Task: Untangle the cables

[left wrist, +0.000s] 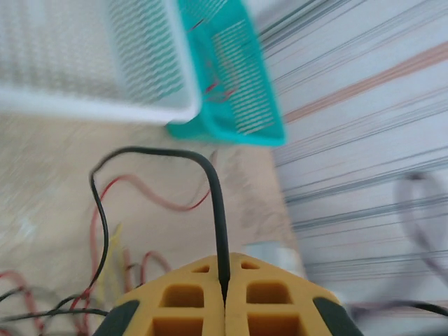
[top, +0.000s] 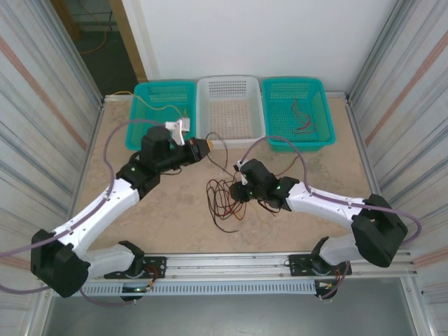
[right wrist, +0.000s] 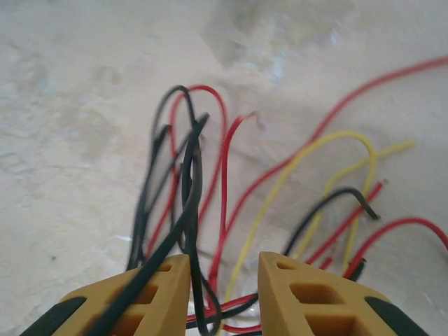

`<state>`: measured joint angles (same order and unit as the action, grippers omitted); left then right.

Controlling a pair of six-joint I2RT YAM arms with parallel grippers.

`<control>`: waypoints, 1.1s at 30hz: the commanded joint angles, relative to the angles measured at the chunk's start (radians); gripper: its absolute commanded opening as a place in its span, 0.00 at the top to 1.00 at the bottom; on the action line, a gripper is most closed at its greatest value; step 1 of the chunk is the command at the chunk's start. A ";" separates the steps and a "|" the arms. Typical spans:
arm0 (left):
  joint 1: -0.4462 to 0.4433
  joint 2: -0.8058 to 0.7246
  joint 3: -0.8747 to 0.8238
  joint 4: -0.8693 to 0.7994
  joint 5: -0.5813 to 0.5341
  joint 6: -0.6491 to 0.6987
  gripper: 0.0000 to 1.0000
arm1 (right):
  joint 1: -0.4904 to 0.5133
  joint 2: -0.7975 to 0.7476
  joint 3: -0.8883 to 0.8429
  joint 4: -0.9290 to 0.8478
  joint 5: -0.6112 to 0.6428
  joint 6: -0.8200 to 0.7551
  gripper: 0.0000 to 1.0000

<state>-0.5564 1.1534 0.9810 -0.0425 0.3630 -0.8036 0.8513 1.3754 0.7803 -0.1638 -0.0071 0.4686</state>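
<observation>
**Grip state.** The left gripper [left wrist: 225,283] is clenched on a single black cable [left wrist: 213,189], pinched at the fingertips just in front of the near-left corner of the white basket [top: 229,108]. The cable rises out of the shut jaws, arcs over and drops toward the cable tangle [top: 222,197]. The tangle lies on the table [top: 161,210] in front of the white basket and apart from it. Treat this grip as the draw point: one strand is probably isolated so that it can be pulled free of the rest.

The right gripper [right wrist: 224,276] is released, its fingers spread low over the tangle. Black, red and yellow strands run between and ahead of the fingers, and nothing is grasped. Its likely purpose is to pin the bundle while the strand is drawn.

**Clearance.** The near rim of the white basket is close to the left gripper, so expect little travel in that direction. Bare table lies in front of the white basket on both sides of the tangle.

The left teal basket [top: 150,105] and the right teal basket [top: 280,105] flank the white basket. Each holds loose cable.
</observation>
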 commanded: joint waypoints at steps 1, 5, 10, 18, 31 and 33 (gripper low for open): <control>0.001 -0.026 0.137 -0.099 0.057 0.097 1.00 | -0.035 0.054 -0.023 0.075 -0.089 0.091 0.70; 0.003 -0.027 0.263 -0.149 0.116 0.147 1.00 | -0.074 0.085 -0.063 0.130 -0.146 0.134 0.79; 0.024 -0.020 0.387 -0.209 0.125 0.234 1.00 | -0.086 0.063 -0.094 0.146 -0.148 0.169 0.80; 0.136 0.140 0.517 -0.193 0.088 0.252 1.00 | -0.090 -0.116 -0.025 -0.053 -0.004 0.150 0.73; 0.167 0.596 0.895 -0.211 0.057 0.307 1.00 | -0.014 -0.259 0.158 -0.414 0.523 0.191 0.34; 0.167 0.653 0.944 -0.214 0.052 0.309 1.00 | -0.018 -0.289 0.146 -0.413 0.546 0.192 0.34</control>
<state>-0.3962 1.7790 1.8408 -0.2649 0.4183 -0.5262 0.8268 1.1343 0.9249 -0.5182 0.3935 0.6548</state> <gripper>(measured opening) 0.068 0.659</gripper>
